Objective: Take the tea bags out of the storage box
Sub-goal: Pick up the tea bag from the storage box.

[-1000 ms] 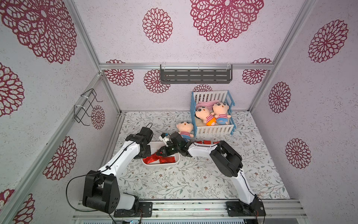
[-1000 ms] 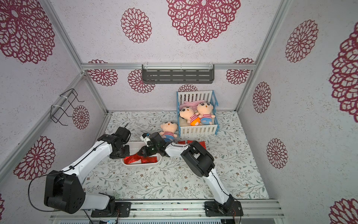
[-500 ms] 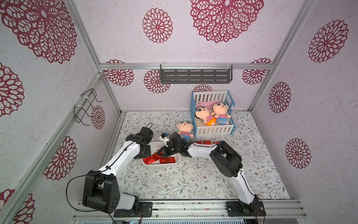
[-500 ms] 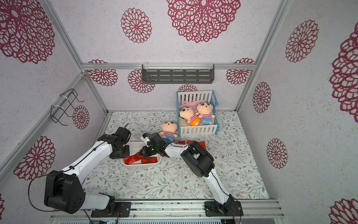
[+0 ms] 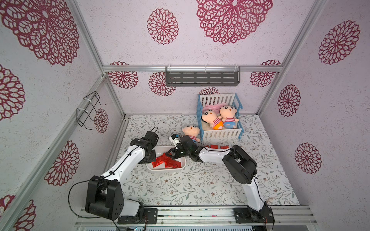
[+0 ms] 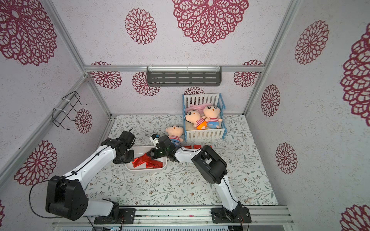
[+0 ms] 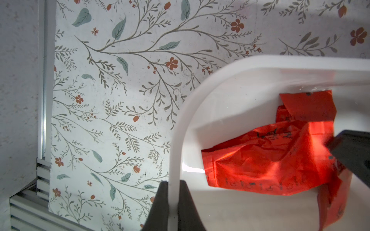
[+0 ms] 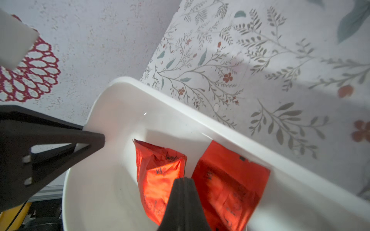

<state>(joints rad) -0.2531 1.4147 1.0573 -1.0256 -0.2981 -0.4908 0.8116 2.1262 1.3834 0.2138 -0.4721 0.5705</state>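
Tea bags [image 5: 167,162]: several red foil sachets are still held in the storage box [image 5: 166,169], which stands near the worktop's left edge. At least two more [image 5: 213,146] are laid out on the worktop in front of the crib [image 5: 220,134]. The right jaws, slightly apart a second ago, are now brought together, apparently pinching one crumpled tea bag [image 8: 158,180]. The box rim is clamped by the left jaws. The grasp is judged made; lifting out is due.

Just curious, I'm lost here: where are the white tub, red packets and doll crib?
storage box [image 5: 165,169]: a top view, near wall.
tea bags [image 5: 167,163]: a top view, red heap's middle.
crib [image 5: 220,134]: a top view, front slats.
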